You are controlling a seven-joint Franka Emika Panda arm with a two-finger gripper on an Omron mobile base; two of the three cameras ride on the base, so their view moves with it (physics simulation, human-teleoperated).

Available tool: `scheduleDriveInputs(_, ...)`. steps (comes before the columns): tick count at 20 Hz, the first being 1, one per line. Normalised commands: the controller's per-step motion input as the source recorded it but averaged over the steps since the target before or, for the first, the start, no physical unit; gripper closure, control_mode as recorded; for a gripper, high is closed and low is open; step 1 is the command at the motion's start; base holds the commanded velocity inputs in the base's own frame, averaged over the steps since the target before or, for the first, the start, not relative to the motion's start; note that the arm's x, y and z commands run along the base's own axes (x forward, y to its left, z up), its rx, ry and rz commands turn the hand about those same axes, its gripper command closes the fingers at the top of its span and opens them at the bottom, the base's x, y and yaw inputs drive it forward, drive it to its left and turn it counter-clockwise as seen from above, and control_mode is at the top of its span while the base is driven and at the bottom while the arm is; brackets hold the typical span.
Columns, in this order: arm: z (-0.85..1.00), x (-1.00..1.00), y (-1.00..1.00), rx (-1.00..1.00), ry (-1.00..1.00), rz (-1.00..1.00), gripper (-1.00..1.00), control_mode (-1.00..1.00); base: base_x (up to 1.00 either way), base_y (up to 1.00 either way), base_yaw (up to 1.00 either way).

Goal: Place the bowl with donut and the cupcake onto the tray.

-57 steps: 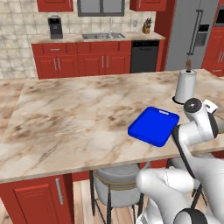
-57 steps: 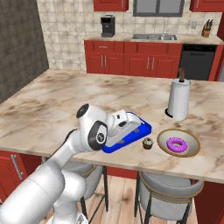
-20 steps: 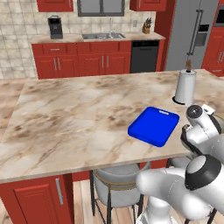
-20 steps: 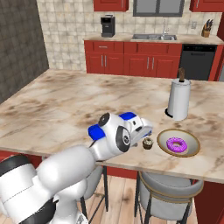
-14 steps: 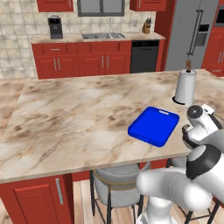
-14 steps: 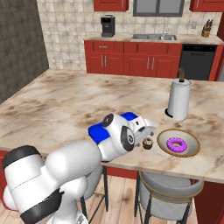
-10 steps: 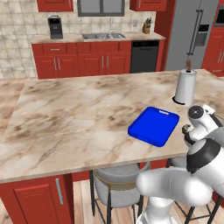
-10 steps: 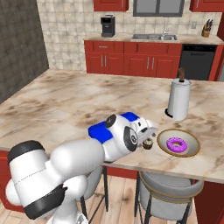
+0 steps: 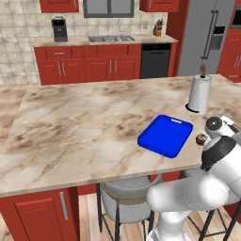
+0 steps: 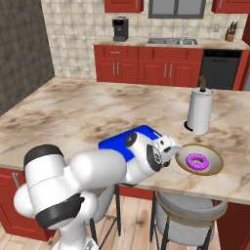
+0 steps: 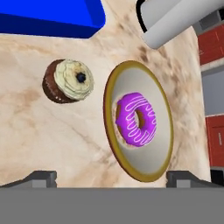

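Marble counter (image 9: 84, 127) carries the tray (image 9: 165, 135) near its front edge; the cupcake (image 11: 68, 81) stands between tray and bowl (image 11: 159, 131), apart from both, bowl holding the donut (image 11: 135, 119) by the front edge; the gripper (image 11: 111, 178) hovers above, jaws wide

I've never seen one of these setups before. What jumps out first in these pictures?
The purple-frosted donut stands out most, lying in a shallow bowl on the marble counter. Right beside the bowl sits a small cupcake, and past it lies a bright blue tray with nothing on it. A paper towel roll stands upright behind them.
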Motion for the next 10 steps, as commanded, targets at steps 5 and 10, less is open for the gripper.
scheduleDriveInputs(5, -0.18, 0.18, -0.03, 0.0, 0.0, 0.0, -1.0, -1.0, 0.0, 0.0, 0.0)
scheduleDriveInputs(10, -0.21, 0.2, -0.04, 0.0, 0.0, 0.0, -1.0, -1.0, 0.0, 0.0, 0.0)
